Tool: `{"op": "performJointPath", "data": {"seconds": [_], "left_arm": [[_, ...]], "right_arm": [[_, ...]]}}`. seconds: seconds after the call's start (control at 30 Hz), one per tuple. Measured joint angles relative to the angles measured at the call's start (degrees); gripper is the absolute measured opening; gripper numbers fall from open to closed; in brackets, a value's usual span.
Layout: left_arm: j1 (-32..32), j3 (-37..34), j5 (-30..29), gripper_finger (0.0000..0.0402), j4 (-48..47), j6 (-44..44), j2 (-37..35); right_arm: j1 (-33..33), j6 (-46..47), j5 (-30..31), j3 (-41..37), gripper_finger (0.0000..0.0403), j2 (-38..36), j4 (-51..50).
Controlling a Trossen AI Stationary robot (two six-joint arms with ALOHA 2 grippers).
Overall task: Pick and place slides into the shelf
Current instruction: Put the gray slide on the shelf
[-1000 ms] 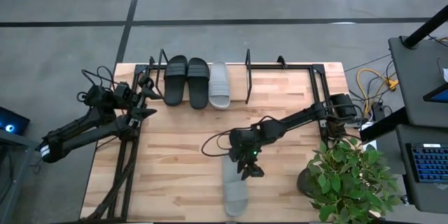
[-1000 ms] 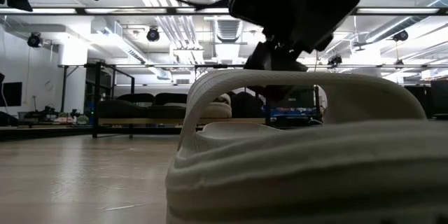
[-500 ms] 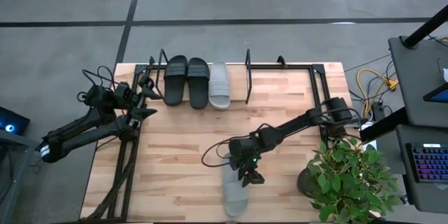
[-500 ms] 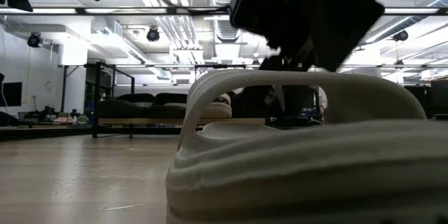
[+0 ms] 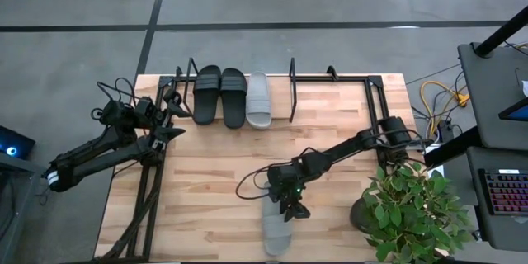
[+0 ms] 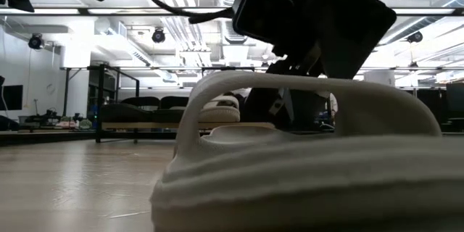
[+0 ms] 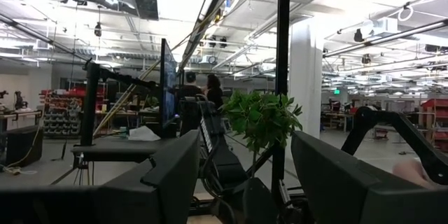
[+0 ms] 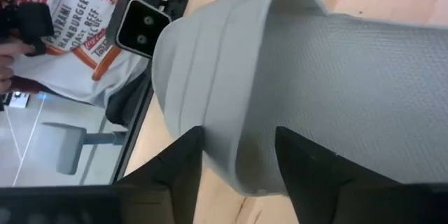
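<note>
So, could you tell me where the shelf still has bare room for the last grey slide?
The shelf is bare from the shelved grey slide across to the upright loop at its right end. Its left part is crowded: two black slides sit side by side there. The right gripper is at the loose grey slide near the table's front edge.

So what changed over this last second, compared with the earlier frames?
The right gripper moved toward the table's near edge, coming down over the strap of the loose light grey slide sandal, jaws either side of it and narrowing; not yet lifted. Unchanged: the left gripper waiting open by the black wire shelf, and the two matte black slides and one grey slide in it.
</note>
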Motion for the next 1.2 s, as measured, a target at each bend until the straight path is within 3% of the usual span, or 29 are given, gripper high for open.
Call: {"op": "performJointPath", "data": {"seconds": [0.33,0.8,1.2], "left_arm": [[0.0,0.0,0.0,0.0211,0.0,0.1,0.0],[0.0,0.0,0.0,0.0211,0.0,0.1,0.0],[0.0,0.0,0.0,0.0211,0.0,0.1,0.0]], "right_arm": [[1.3,-4.5,-1.0,0.0,0.0021,0.0,0.1],[1.4,-14.2,0.8,-0.1,0.001,-3.9,-3.8],[0.2,-26.3,14.0,-0.1,0.0009,-17.5,-9.8]]}}
